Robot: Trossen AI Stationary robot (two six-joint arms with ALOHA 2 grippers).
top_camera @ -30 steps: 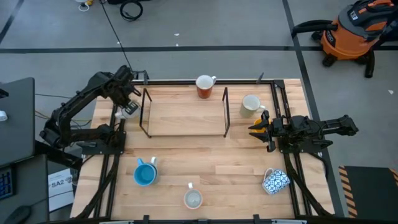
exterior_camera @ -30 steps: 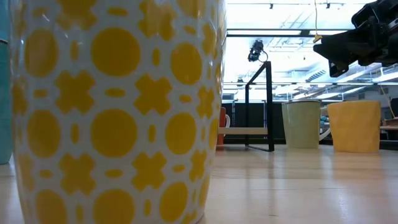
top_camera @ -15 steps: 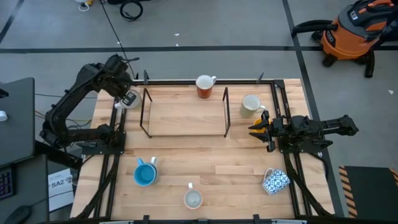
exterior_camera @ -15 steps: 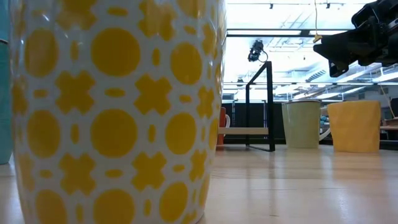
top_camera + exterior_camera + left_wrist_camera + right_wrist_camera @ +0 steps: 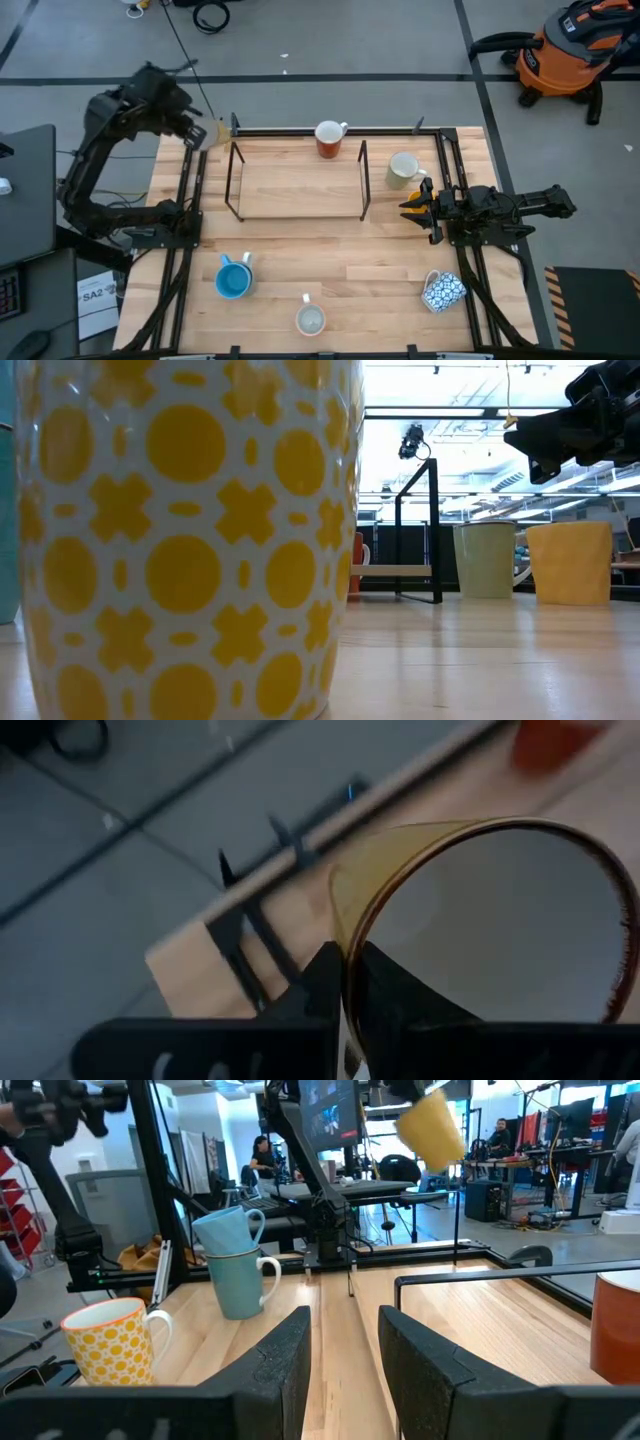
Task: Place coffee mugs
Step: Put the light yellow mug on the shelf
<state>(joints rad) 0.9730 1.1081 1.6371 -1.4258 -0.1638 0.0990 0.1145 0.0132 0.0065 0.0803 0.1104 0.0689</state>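
Observation:
My left gripper [image 5: 200,132] is high over the table's far left corner, shut on a yellow mug [image 5: 430,1125] with a pale inside [image 5: 480,920]. On the table stand a red-brown mug [image 5: 328,138] at the far edge, a pale green mug [image 5: 404,170], blue mugs [image 5: 233,278] and a yellow-patterned mug [image 5: 180,540] near the front. A blue-and-white mug [image 5: 443,291] lies on its side. My right gripper [image 5: 345,1360] waits open and level at the right, nothing between its fingers. My left gripper pinches the yellow mug's rim [image 5: 345,945], one finger inside the mug and one outside against its wall. The fingers slant down at it from above. The mug hangs tilted below them, lifted clear of the table.
A black wire rack with a wooden shelf [image 5: 297,180] stands at the far middle. Black rails [image 5: 185,230] run along both table sides. In the low view a plain yellow mug [image 5: 570,563] stands right of the pale green one. People and desks fill the room behind.
My left gripper has gone up from beside the rack's left end, tipping less steeply downward, and carries the yellow mug with it. The mug now hangs high over the far left corner. The gripper has stayed shut on it.

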